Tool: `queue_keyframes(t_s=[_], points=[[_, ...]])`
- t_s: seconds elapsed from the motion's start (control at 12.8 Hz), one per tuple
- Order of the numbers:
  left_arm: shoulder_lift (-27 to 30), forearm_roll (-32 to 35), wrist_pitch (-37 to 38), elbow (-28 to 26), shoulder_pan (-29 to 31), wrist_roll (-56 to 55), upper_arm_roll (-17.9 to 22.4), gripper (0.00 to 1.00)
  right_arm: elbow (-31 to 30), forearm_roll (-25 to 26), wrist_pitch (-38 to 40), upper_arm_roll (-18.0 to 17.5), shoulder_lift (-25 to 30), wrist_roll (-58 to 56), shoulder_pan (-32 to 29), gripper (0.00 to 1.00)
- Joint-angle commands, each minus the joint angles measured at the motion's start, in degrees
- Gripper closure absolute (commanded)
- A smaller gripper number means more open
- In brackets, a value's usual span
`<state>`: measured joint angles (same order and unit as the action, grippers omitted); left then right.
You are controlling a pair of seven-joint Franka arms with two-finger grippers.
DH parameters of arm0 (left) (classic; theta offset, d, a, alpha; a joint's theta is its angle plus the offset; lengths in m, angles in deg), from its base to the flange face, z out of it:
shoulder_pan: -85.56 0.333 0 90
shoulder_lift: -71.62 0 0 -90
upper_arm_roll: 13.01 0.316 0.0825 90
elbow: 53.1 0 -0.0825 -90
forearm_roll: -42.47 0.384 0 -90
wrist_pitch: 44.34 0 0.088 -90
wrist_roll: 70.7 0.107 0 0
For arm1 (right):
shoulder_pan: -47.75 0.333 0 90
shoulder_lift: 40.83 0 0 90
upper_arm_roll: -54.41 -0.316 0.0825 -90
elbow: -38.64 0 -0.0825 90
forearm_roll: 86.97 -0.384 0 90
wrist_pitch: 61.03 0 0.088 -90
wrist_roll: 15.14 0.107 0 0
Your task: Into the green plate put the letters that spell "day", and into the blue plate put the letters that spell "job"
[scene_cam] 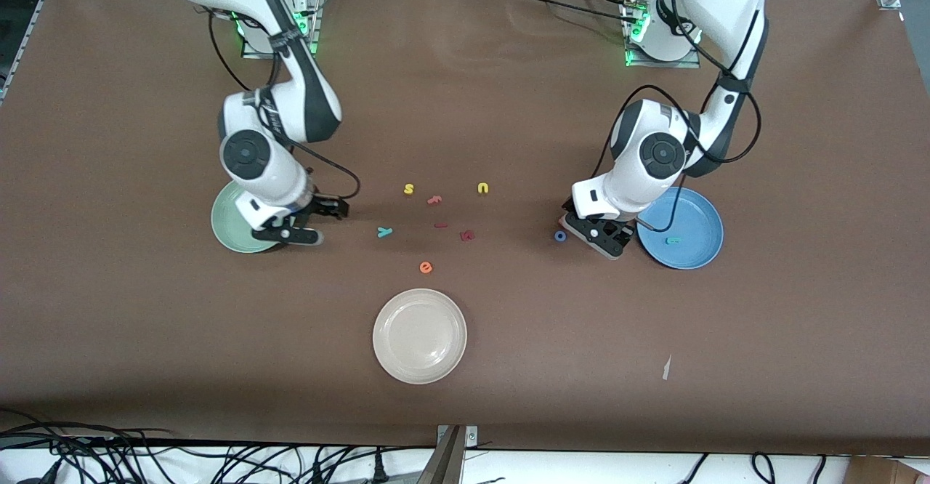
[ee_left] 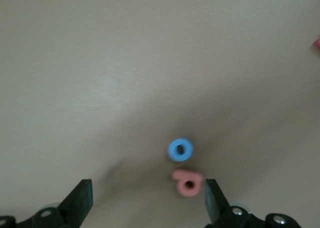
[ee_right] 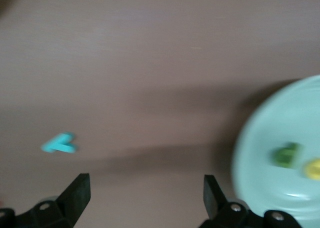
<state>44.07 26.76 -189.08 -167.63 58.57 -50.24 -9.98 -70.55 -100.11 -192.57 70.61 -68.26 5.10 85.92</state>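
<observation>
Two robot arms work over a brown table [scene_cam: 145,368] scattered with small foam letters.

The right gripper [scene_cam: 298,226] hangs low at the edge of the green plate [scene_cam: 227,224], toward the right arm's end of the table. Its jaws stand apart and hold nothing. The right wrist view shows a dark green letter [ee_right: 287,154] and a yellow letter [ee_right: 313,168] lying in that plate. The light blue y [scene_cam: 384,232] lies on the table between the green plate and the loose letters in the middle.

The left gripper [scene_cam: 607,235] hangs low beside the blue plate [scene_cam: 701,248], toward the left arm's end. Its jaws are also apart and empty. A teal letter [scene_cam: 673,240] lies in the blue plate. The blue o [scene_cam: 560,236] rests on the table just beside this gripper, and the left wrist view shows a pinkish-red letter [ee_left: 187,182] right next to it, between the open fingers.

It seems each word has letters left to move. Next, the right arm probably needs to reach for the y, and the left arm needs to close on the o or its red neighbour without catching both.

A cream plate [scene_cam: 419,336] sits nearest the camera, unused.
</observation>
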Motion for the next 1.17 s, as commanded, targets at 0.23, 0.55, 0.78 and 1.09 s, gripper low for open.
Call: queue_keyframes(t_s=[0.23, 0.55, 0.78, 1.09], points=[[-4.87, -3.90, -0.36, 4.75, -2.28, -2.08, 0.22, 0.02, 10.66, -3.82, -3.53, -3.72, -11.32, 0.94, 2.86, 0.24], [-7.60, -3.90, -1.23, 6.34, -3.24, -2.26, 0.31, 0.02, 10.14, -3.82, -5.66, -3.46, -12.56, 0.94, 4.28, 0.34], [-7.78, -3.54, -2.56, 6.34, -3.33, -2.26, 0.31, 0.05, 9.79, -3.47, -5.66, -3.19, -12.83, 0.85, 4.28, 0.34], [-7.87, -3.19, -2.56, 5.90, -3.25, -2.17, 0.31, 0.13, 9.52, -3.47, -6.28, -3.11, -13.35, 0.85, 4.46, 0.40]])
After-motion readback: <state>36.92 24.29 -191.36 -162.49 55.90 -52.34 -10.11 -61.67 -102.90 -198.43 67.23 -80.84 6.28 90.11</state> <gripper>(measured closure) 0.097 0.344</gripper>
